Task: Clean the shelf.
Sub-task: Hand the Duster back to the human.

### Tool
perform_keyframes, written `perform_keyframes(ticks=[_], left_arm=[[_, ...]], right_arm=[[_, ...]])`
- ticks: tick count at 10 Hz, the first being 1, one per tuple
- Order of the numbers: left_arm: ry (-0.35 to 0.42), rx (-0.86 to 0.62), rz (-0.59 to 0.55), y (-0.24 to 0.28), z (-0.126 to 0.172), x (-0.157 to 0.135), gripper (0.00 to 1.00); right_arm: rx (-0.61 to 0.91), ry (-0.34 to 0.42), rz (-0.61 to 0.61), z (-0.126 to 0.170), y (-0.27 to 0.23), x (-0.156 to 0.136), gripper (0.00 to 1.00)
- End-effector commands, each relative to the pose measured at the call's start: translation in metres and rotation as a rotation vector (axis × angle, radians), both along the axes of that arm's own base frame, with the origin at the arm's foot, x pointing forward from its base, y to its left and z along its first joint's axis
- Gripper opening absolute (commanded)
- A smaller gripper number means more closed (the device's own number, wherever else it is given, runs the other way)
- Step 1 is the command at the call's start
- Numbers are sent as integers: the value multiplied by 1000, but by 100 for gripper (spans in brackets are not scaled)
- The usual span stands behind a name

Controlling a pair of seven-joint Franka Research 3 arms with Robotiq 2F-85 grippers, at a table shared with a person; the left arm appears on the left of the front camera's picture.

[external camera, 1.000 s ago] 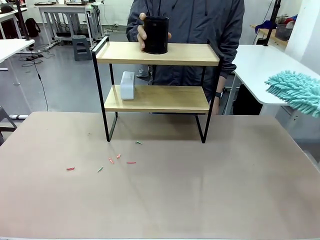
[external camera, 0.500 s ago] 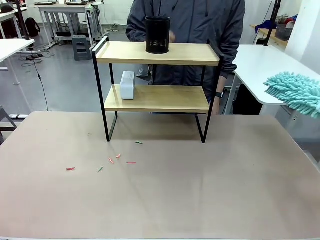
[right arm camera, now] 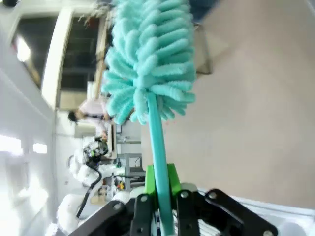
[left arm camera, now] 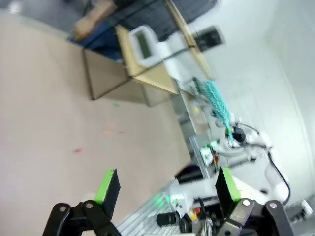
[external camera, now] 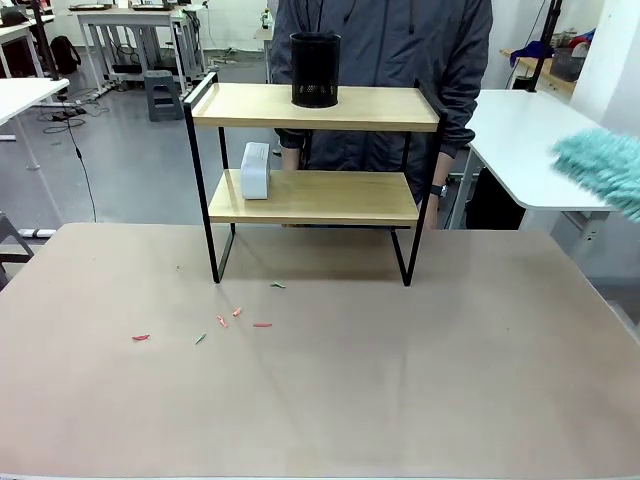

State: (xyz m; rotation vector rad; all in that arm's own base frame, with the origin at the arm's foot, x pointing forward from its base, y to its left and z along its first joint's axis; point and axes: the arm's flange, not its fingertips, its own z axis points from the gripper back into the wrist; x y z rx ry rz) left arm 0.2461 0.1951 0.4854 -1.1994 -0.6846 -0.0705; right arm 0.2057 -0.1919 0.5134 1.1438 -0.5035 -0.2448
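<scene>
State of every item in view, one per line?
shelf: upright on the table
black cup: upright on top board, untouched
white box: standing at lower board's left end
duster: clamped in right gripper, away from shelf
left gripper: open, empty
scraps: scattered on table

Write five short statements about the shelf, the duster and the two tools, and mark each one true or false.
1. A black mesh cup stands on the top board of the shelf. True.
2. The white box lies on the table. False: it stands on the shelf's lower board, at its left end.
3. The right tool is shut on the handle of the teal duster. True.
4. The left tool holds a cloth. False: it is open and empty.
5. Small red and green scraps lie on the table in front of the shelf. True.
</scene>
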Motion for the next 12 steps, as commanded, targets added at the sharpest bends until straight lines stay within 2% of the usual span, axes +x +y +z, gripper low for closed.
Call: perform_keyframes(ticks=[1, 2, 3, 4, 5, 6, 7, 8, 9, 10, 11, 12], left_arm=[[-131, 54, -272, -82, 61, 7, 100], [-125, 85, -412, -131, 71, 24, 100], [-115, 109, -504, -177, 70, 44, 100], [-73, 113, -585, -223, 61, 67, 100], [-19, 103, -669, -257, 48, 80, 100], [19, 69, -754, -286, 34, 83, 100], [78, 79, -771, -299, 18, 80, 100], [-13, 99, -705, -292, 38, 60, 100], [-13, 99, -705, -292, 38, 60, 100], [-13, 99, -705, -292, 38, 60, 100], [33, 84, -744, -307, 19, 73, 100], [-31, 80, -758, -318, 27, 77, 100]], right_arm=[[-75, -266, 214, 103, 14, -22, 12], [-107, -277, 412, 126, 48, -28, 12], [-128, -252, 633, 129, 84, -36, 12], [-150, -198, 885, 119, 121, -46, 12], [-161, -159, 1020, 107, 144, -50, 12], [-195, -109, 1033, 92, 162, -43, 12], [-223, -57, 1008, 72, 172, -28, 12], [-147, -121, 908, 110, 165, -55, 12], [-147, -121, 908, 110, 165, -55, 12], [-170, -56, 1001, 81, 185, -42, 12], [-102, -21, 1054, 71, 176, -37, 12], [-99, 3, 1183, 69, 203, -10, 12]])
